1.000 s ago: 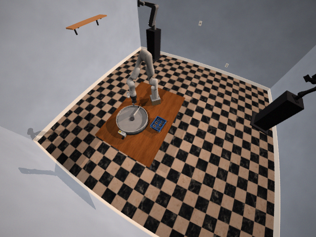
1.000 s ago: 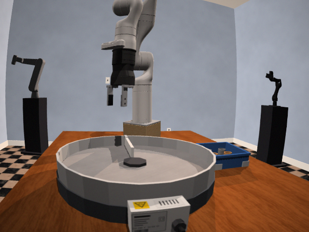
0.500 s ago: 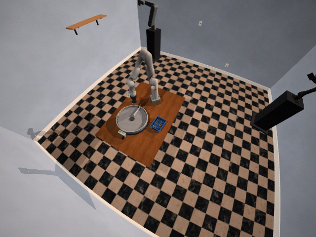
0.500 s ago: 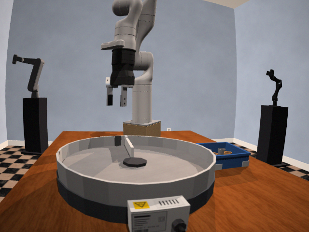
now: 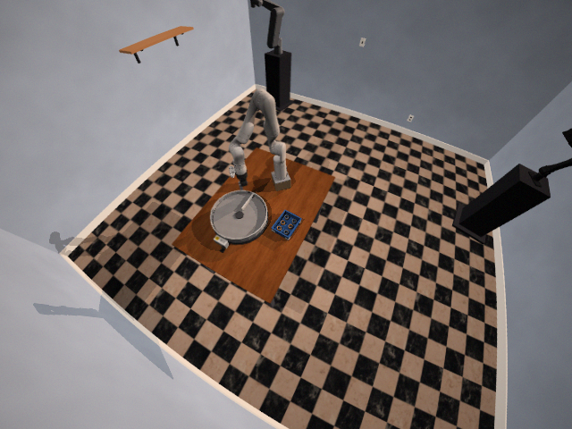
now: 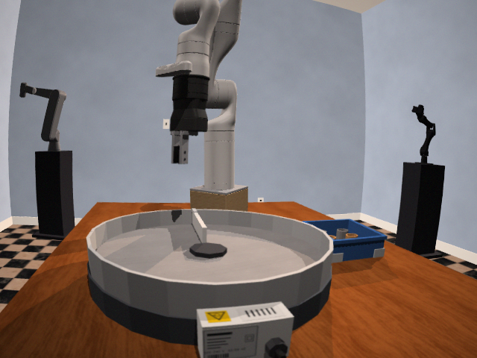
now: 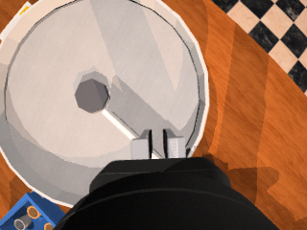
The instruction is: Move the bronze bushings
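The turntable's grey disc (image 5: pixel 239 215) (image 6: pixel 231 262) (image 7: pixel 58 77) has a raised rim and a dark hub (image 6: pixel 208 250) (image 7: pixel 94 94) at its centre; nothing lies on it. The blue crate (image 5: pixel 286 224) (image 6: pixel 348 239) (image 7: pixel 30 226) stands to its right and holds bronze bushings (image 6: pixel 351 232) and a grey steel bushing (image 6: pixel 341 233). My gripper (image 5: pixel 240 180) (image 6: pixel 179 162) (image 7: pixel 157 139) hangs high over the disc's far rim, pointing down. Its fingers are nearly together and hold nothing.
A white upright fin (image 6: pixel 199 225) runs from the hub to the far rim. A grey control box (image 6: pixel 244 329) sits at the turntable's front. My arm's base block (image 6: pixel 218 198) stands behind the turntable. Black pedestals carrying other robot arms are on the floor beyond the table.
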